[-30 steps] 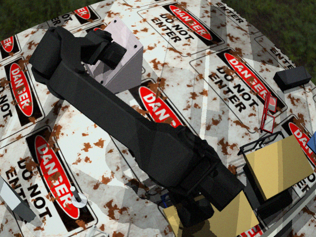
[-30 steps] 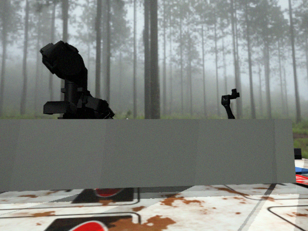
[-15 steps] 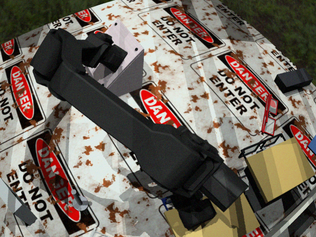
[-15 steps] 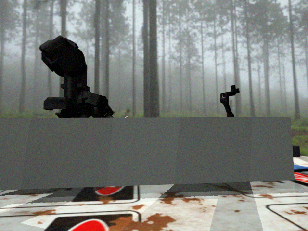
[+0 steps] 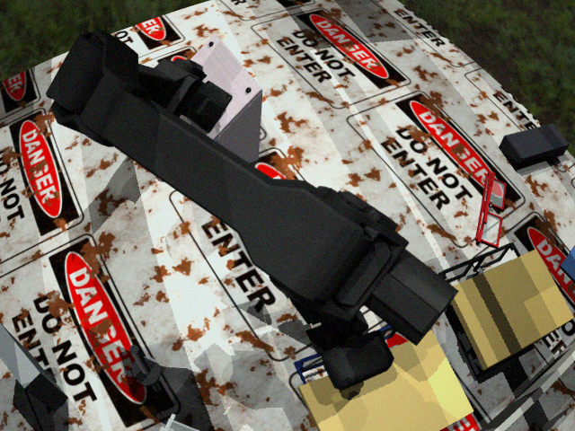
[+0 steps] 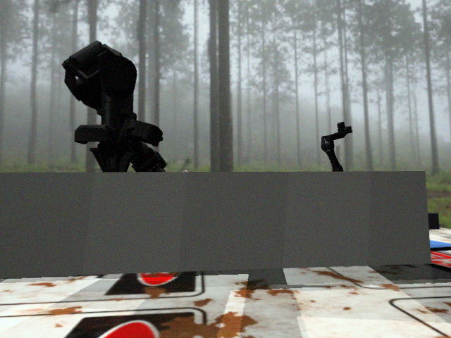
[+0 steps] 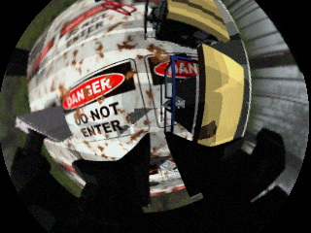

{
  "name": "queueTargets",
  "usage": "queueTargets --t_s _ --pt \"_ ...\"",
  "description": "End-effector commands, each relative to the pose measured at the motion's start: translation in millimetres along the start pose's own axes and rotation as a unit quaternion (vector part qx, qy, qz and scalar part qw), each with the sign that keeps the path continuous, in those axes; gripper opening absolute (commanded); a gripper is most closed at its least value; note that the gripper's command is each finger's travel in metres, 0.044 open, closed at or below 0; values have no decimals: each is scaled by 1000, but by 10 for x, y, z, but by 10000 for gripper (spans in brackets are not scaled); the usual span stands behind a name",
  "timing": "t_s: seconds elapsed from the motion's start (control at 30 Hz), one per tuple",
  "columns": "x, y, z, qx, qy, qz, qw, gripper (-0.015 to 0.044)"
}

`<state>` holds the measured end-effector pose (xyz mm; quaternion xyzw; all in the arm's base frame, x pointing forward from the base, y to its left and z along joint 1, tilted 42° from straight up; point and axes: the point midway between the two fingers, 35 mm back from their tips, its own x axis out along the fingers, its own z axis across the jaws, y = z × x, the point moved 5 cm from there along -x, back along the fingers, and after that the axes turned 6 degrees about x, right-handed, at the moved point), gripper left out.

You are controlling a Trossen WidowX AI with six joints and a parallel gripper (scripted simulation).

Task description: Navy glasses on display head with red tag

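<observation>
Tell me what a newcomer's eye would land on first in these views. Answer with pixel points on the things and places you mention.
Probably the big black arm (image 5: 223, 185) (image 6: 116, 79), stretched diagonally across the top view, over a surface plastered with red DANGER ovals and rust-brown blotches. Next, the two yellow blocks at the top view's lower right, the nearer (image 5: 380, 394) (image 7: 224, 92) beside the arm's end, the farther (image 5: 534, 287) (image 7: 196, 16) behind black glasses (image 5: 506, 250). Bright red glasses (image 5: 482, 208) (image 7: 117, 7) lie above those.
</observation>
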<state>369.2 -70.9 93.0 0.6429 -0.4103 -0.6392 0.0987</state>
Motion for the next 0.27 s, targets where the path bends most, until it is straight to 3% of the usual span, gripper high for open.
queueTargets --t_s 0.0,0.23 --pt "-44 11 128 4 3 -3 1000 107" --pt "-141 28 328 4 2 -4 1000 107"
